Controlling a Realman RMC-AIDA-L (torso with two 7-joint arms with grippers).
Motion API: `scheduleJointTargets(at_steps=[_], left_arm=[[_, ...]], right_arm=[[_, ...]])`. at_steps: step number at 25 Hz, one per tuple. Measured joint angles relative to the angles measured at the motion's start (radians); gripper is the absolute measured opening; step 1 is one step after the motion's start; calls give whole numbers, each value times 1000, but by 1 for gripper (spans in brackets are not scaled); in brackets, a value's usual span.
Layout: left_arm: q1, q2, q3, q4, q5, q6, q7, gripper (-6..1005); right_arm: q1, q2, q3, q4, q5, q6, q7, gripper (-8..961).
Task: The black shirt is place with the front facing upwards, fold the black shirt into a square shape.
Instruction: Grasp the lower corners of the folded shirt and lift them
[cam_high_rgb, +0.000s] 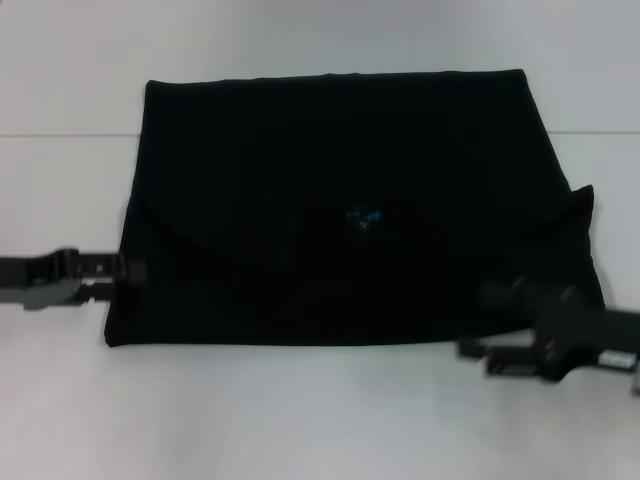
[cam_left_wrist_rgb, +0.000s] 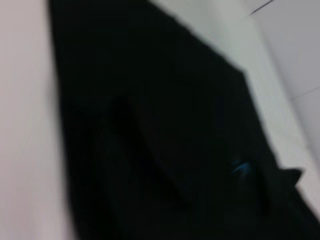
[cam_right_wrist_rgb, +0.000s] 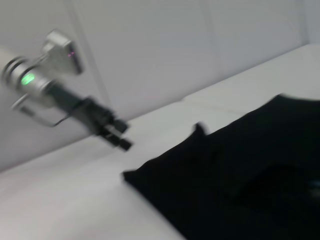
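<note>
The black shirt (cam_high_rgb: 340, 220) lies flat on the white table, folded into a wide rectangle, with its small blue neck label (cam_high_rgb: 362, 215) showing near the middle. Its right edge bulges out a little past the fold. No lettering shows. My left gripper (cam_high_rgb: 128, 268) hovers at the shirt's left edge near the front corner. In the right wrist view the left gripper (cam_right_wrist_rgb: 116, 136) is just off that corner, apart from the cloth. My right gripper (cam_high_rgb: 492, 298) is over the shirt's front right corner. The left wrist view shows the shirt (cam_left_wrist_rgb: 165, 135) and the label (cam_left_wrist_rgb: 240, 167).
The white table (cam_high_rgb: 300, 420) has bare surface in front of and behind the shirt. A thin seam (cam_high_rgb: 60, 134) crosses the table behind the shirt's middle. A pale wall (cam_right_wrist_rgb: 175, 45) rises beyond the table.
</note>
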Motion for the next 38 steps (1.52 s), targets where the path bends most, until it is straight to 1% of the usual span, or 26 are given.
scheduleJointTargets(at_steps=[1,2,4,5,7,15,20,25,31,38], left_arm=[[0,-2,5,-1,20,-10,0,778],[0,-3,14,-1,34,-21,1,778],[0,-6,31,-2,55,-45,0,778],[1,-8,35,-3,58,-54,0,778],[5,-12,38,-3,63,-77,2,778],[2,-25,74,-7,64,-165,6,779],[-7,-43,109,-18,65,-210,7,778],[-17,-48,118,-20,65,-211,7,776],[-25,-52,152,-20,65,-210,1,773],[-36,-52,164,-18,65,-198,-1,766]], right_arm=[[2,14,-9,5,-17,5,-29,943],[4,22,-17,12,-26,11,-48,943],[14,29,-33,45,-35,27,-74,944],[25,26,-40,80,-36,41,-84,945],[29,24,-41,92,-36,47,-88,945],[33,22,-45,98,-37,65,-85,945],[34,24,-46,98,-37,70,-82,945],[36,24,-46,99,-37,72,-80,944],[37,25,-46,99,-37,73,-79,944],[38,26,-44,101,-36,76,-72,944]])
